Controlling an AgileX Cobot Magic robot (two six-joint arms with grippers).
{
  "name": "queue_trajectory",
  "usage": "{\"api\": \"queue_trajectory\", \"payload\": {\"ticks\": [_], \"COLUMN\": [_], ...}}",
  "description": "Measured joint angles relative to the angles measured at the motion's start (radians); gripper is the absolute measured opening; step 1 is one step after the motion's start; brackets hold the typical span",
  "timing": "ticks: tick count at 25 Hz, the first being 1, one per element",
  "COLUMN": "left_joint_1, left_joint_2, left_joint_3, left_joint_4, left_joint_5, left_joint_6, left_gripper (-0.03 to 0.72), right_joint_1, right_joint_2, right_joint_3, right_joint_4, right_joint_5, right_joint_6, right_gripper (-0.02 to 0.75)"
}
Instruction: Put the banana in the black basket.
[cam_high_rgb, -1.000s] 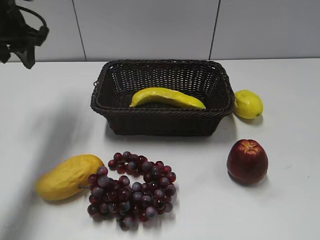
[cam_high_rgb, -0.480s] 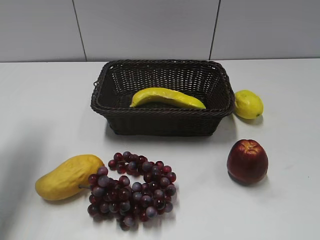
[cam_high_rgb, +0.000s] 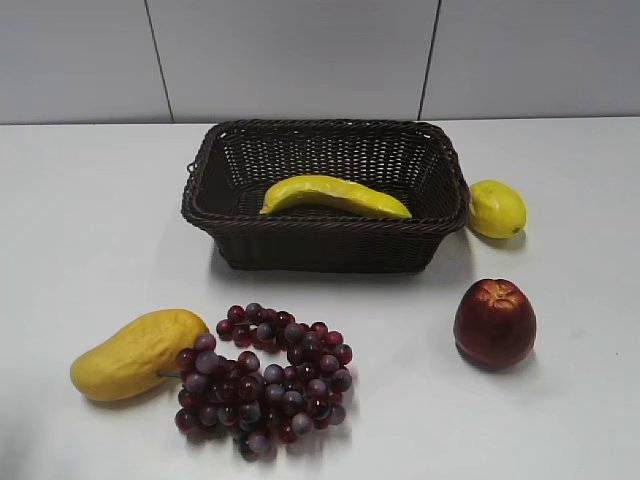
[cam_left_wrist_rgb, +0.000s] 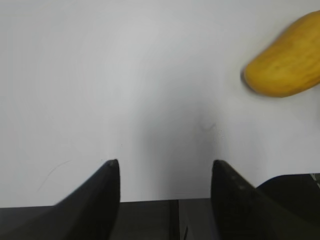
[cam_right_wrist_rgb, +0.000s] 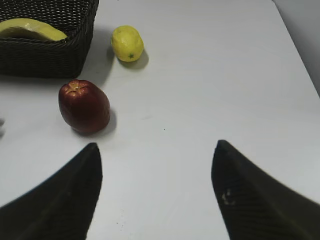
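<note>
The yellow banana (cam_high_rgb: 335, 194) lies inside the black basket (cam_high_rgb: 325, 238) at the back middle of the white table. In the right wrist view the banana's end (cam_right_wrist_rgb: 30, 29) shows in the basket's corner (cam_right_wrist_rgb: 47, 57) at the top left. Neither gripper shows in the exterior view. My left gripper (cam_left_wrist_rgb: 165, 162) is open and empty over bare table, with the mango to its upper right. My right gripper (cam_right_wrist_rgb: 156, 145) is open and empty over bare table, to the right of the apple.
A yellow-orange mango (cam_high_rgb: 135, 352) (cam_left_wrist_rgb: 287, 57) and a bunch of dark red grapes (cam_high_rgb: 262, 378) lie at the front left. A red apple (cam_high_rgb: 494, 322) (cam_right_wrist_rgb: 84, 106) stands at the right. A lemon (cam_high_rgb: 496, 208) (cam_right_wrist_rgb: 127, 43) sits beside the basket's right end.
The left arm, seen at the top left corner one second ago, has left the exterior view. The banana and the other fruit have not moved.
</note>
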Motion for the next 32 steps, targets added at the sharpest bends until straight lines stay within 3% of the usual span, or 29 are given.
{"api": "queue_trajectory", "payload": {"ticks": [15, 26, 32], "left_joint_1": [0.000, 0.000, 0.000], "left_joint_2": [-0.681, -0.950, -0.982], "left_joint_3": [0.244, 0.256, 0.256], "left_joint_4": [0.052, 0.042, 0.041], "left_joint_5": [-0.079, -0.080, -0.079], "left_joint_6": [0.000, 0.036, 0.036], "left_gripper": [0.542, 0.542, 0.542], "right_joint_1": [0.000, 0.000, 0.000], "right_joint_2": [0.000, 0.000, 0.000], "right_joint_3": [0.000, 0.000, 0.000], "right_joint_4": [0.004, 0.004, 0.004], "right_joint_5": [0.000, 0.000, 0.000], "right_joint_6": [0.000, 0.000, 0.000], "right_gripper": [0.520, 0.520, 0.520]}}
